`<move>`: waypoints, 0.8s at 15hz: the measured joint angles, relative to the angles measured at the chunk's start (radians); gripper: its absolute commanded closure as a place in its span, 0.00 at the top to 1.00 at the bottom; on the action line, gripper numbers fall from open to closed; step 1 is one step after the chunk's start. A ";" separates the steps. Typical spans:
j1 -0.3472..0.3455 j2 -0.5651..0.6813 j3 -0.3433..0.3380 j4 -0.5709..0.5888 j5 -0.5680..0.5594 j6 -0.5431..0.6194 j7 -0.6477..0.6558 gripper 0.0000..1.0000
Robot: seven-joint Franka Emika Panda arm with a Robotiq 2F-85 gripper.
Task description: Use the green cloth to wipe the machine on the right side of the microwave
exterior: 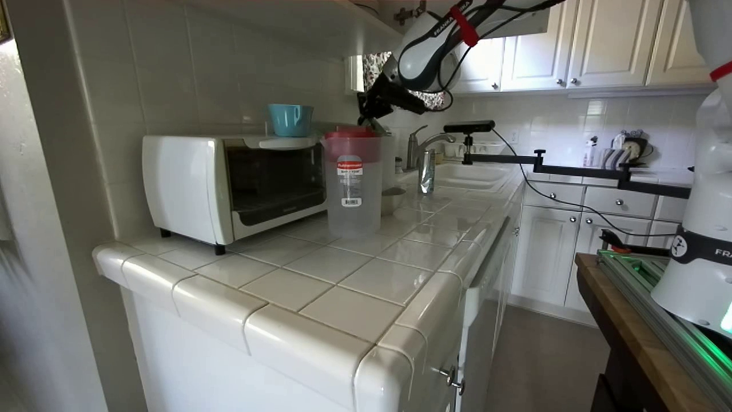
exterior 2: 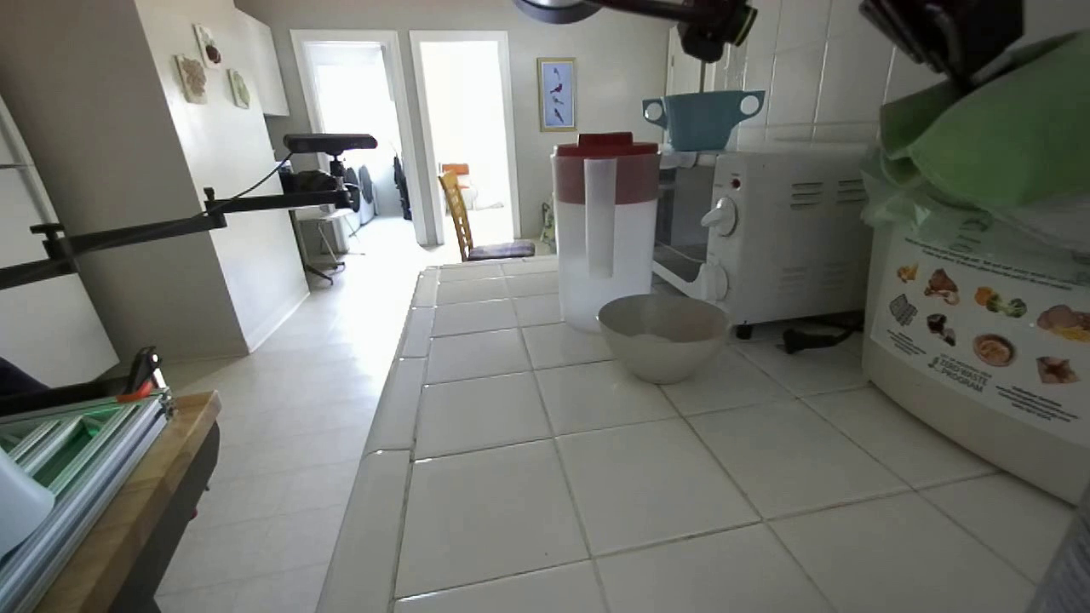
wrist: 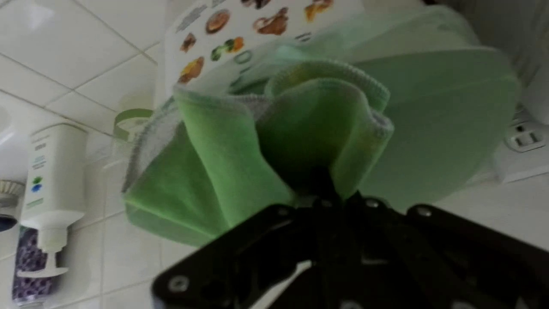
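My gripper (wrist: 341,191) is shut on a bunched green cloth (wrist: 231,167) with grey edging, which fans out beyond the fingertips in the wrist view. The cloth hangs over a white food-waste bin (wrist: 257,30) with a pale green lid (wrist: 446,116). In an exterior view the gripper (exterior 2: 962,72) is above the bin (exterior 2: 979,332), with the cloth (exterior 2: 904,128) at the lid (exterior 2: 1013,128). Whether cloth and lid touch is unclear. In an exterior view the gripper (exterior: 366,119) shows behind the pitcher. A white toaster oven (exterior: 183,189) stands beside the bin (exterior 2: 792,230).
A red-lidded pitcher (exterior: 353,200) stands before the oven, with a grey bowl (exterior 2: 664,340) near it. A blue cup (exterior: 290,120) sits on the oven. A shelf (exterior: 320,28) overhangs. A soap bottle (wrist: 55,171) and wall outlet (wrist: 526,138) show in the wrist view.
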 measured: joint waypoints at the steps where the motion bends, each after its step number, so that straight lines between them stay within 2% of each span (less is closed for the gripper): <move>1: 0.009 -0.001 0.013 -0.005 -0.003 0.001 -0.003 0.01; 7: 0.067 -0.013 0.044 -0.039 -0.007 0.002 -0.062 0.01; 12: 0.039 -0.026 0.001 -0.038 0.013 0.002 -0.069 0.01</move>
